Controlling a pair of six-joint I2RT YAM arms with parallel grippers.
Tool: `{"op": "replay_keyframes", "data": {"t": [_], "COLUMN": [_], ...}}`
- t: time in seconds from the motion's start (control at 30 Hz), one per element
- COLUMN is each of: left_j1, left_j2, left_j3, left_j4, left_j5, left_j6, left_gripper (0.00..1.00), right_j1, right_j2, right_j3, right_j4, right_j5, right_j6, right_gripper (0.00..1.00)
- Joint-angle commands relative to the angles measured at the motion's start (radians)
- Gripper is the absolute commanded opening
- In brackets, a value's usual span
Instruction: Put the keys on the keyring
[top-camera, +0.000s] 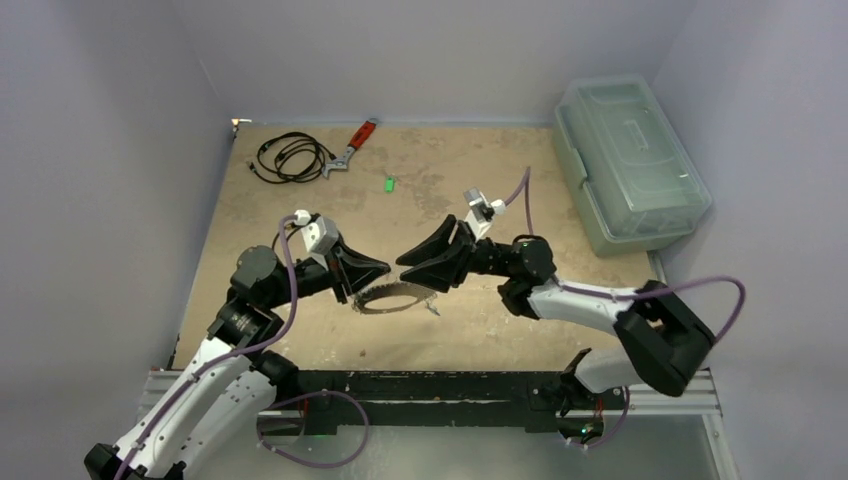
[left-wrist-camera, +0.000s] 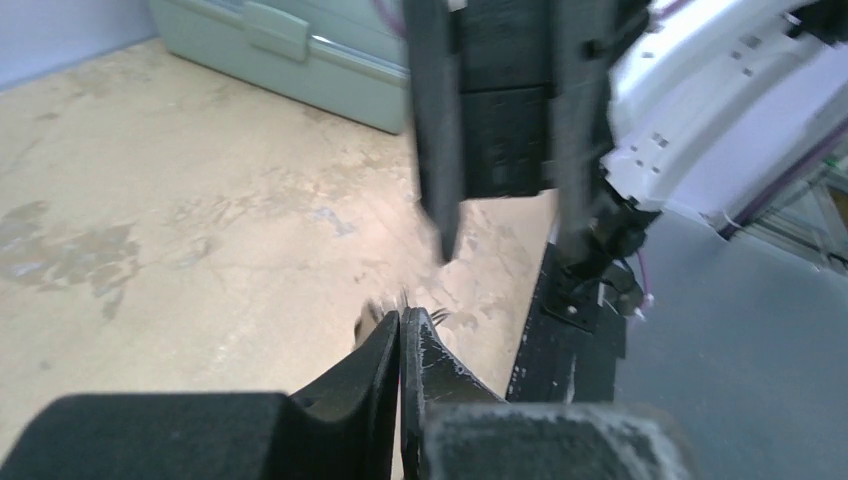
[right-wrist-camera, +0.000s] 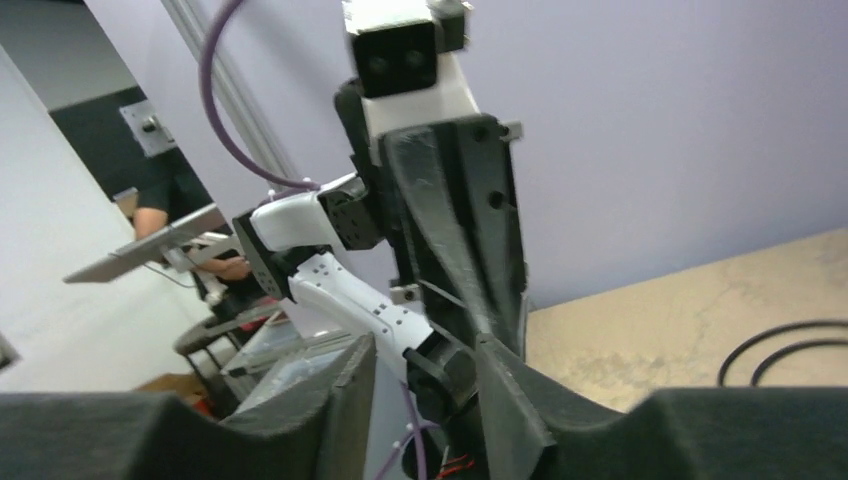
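Left claw (top-camera: 354, 295) on thin grey keyring (top-camera: 390, 311)

Thin grey keyring (top-camera: 393, 300) mid-table, perhaps lifted; green-tagged key (top-camera: 388, 183) well beyond.

grey metal keyring (top-camera: 390, 310), rough matt table (top-camera: 480, 330)

The left end of the keyring (top-camera: 395, 299) shows below the left pincer. In its wrist view, the metal at its tips and the right pincer (left-wrist-camera: 510, 250) are blurred. We cannot make out the shape of 1 tiny green key (top-camera: 389, 183).
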Motion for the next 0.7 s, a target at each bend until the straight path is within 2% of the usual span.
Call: {"op": "replay_keyframes", "data": {"t": [0.0, 0.07, 0.23, 0.43, 0.5, 0.6, 0.67], "left_j1": [0.005, 0.005, 0.005, 0.005, 0.005, 0.005, 0.005], "left_j2": [-0.012, -0.010, 0.009, 0.043, 0.065, 0.092, 0.102], "left_j3": [0.052, 0.051, 0.051, 0.065, 0.076, 0.099, 0.106], "left_j4": [-0.047, -0.053, -0.056, -0.132, -0.156, -0.197, -0.218], "left_j5": [-0.142, -0.159, -0.172, -0.324, -0.364, -0.437, -0.485], "left_j6": [0.096, 0.101, 0.104, 0.122, 0.130, 0.135, 0.135], "left_gripper": [0.00, 0.00, 0.00, 0.00, 0.12, 0.34, 0.44], "right_j1": [0.004, 0.004, 0.004, 0.004, 0.005, 0.010, 0.012], "right_j2": [-0.175, -0.226, -0.281, -0.304, -0.292, -0.265, -0.242], "right_j3": [0.012, 0.027, 0.046, 0.050, 0.056, 0.071, 0.097], "right_j4": [-0.238, -0.396, -0.606, -0.883, -0.967, -1.077, -1.142], "right_j5": [0.079, 0.137, 0.254, 0.449, 0.469, 0.513, 0.539], "right_j6": [-0.247, -0.332, -0.423, -0.520, -0.543, -0.572, -0.593], "right_gripper": [0.50, 0.52, 0.55, 0.57, 0.59, 0.65, 0.68]}}
